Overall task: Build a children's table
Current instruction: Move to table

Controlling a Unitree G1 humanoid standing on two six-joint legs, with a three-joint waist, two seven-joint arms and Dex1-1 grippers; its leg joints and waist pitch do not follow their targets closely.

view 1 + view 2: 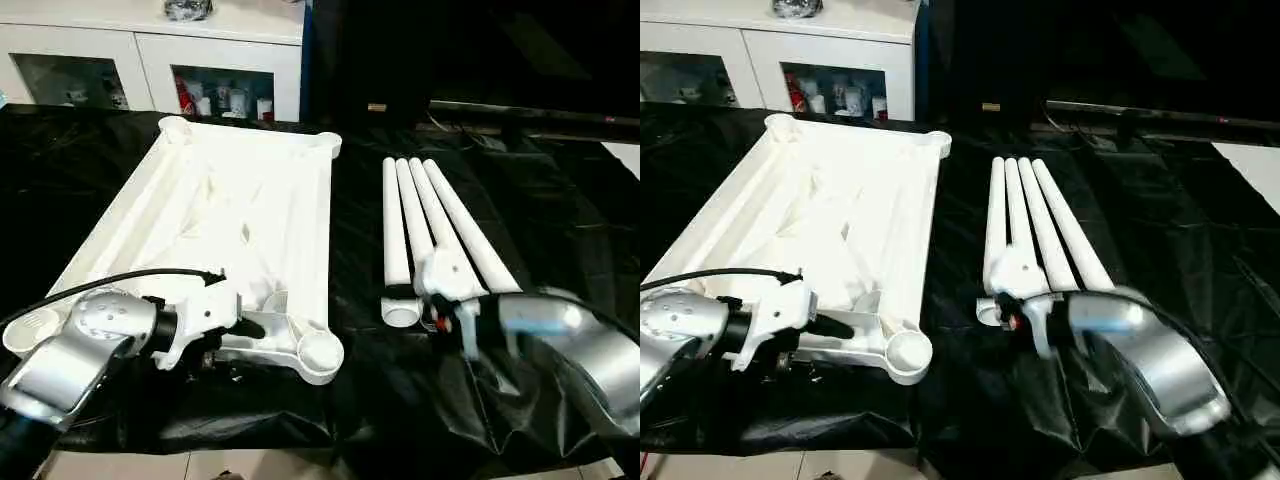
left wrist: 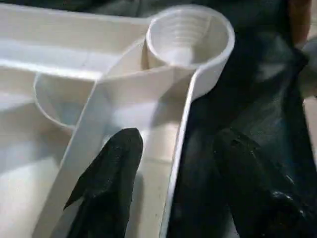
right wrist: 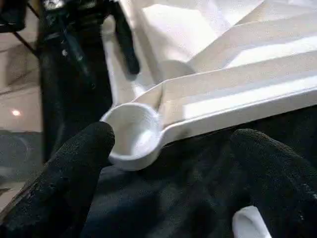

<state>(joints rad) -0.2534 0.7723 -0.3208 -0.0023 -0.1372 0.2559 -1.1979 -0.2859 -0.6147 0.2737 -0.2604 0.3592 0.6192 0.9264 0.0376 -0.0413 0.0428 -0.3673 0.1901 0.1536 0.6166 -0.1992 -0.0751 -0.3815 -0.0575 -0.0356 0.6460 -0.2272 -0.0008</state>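
The white tabletop (image 1: pixel 240 200) lies underside up on the black cloth, left of centre. My left gripper (image 2: pixel 181 188) is open at its near edge, one finger (image 2: pixel 109 183) inside the rim and the other over the cloth outside. The near right corner socket (image 1: pixel 320 352) stands just beyond it. Four white legs (image 1: pixel 430 220) lie side by side to the right. My right gripper (image 3: pixel 178 173) is open at their near ends, facing the corner socket (image 3: pixel 131 134), with one leg end (image 3: pixel 250 223) between its fingers, not gripped.
A white cabinet with glass doors (image 1: pixel 150 60) stands behind the work surface. Black cloth (image 1: pixel 560 200) covers the whole surface and hangs over its front edge. A dark unit (image 1: pixel 480 60) rises at the back right. Light floor (image 1: pixel 200 465) shows below.
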